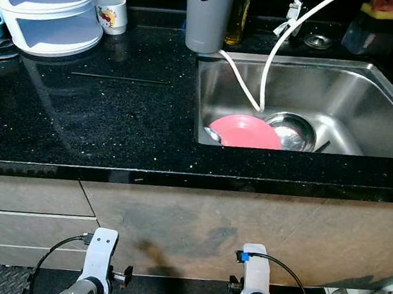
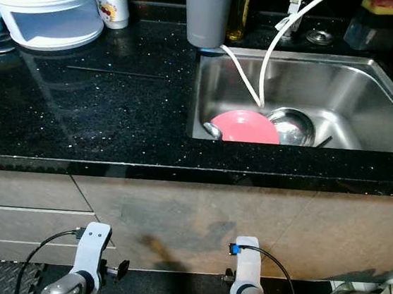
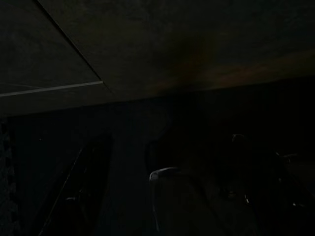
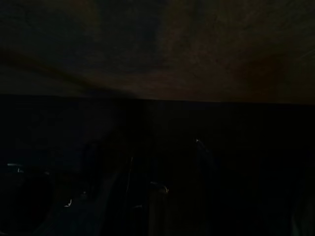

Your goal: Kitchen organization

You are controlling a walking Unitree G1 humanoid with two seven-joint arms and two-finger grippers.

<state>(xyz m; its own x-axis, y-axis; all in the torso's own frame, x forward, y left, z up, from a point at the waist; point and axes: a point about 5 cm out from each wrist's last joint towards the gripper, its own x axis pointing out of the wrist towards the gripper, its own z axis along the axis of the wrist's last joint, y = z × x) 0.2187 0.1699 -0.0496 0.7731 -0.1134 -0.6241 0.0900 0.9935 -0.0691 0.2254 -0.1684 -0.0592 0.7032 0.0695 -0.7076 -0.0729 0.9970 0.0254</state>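
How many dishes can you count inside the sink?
2: a pink plate at the near left of the sink, and a steel bowl just to its right, partly behind it. Others may lie hidden beneath.

We see a glossy black speckled stone tabletop (image 1: 115, 116) around a brushed steel sink (image 1: 372, 103). In it lie a smooth pink plastic plate (image 1: 244, 132) and a shiny metal bowl (image 1: 294, 130). The stacked containers (image 1: 49, 2) look translucent plastic.
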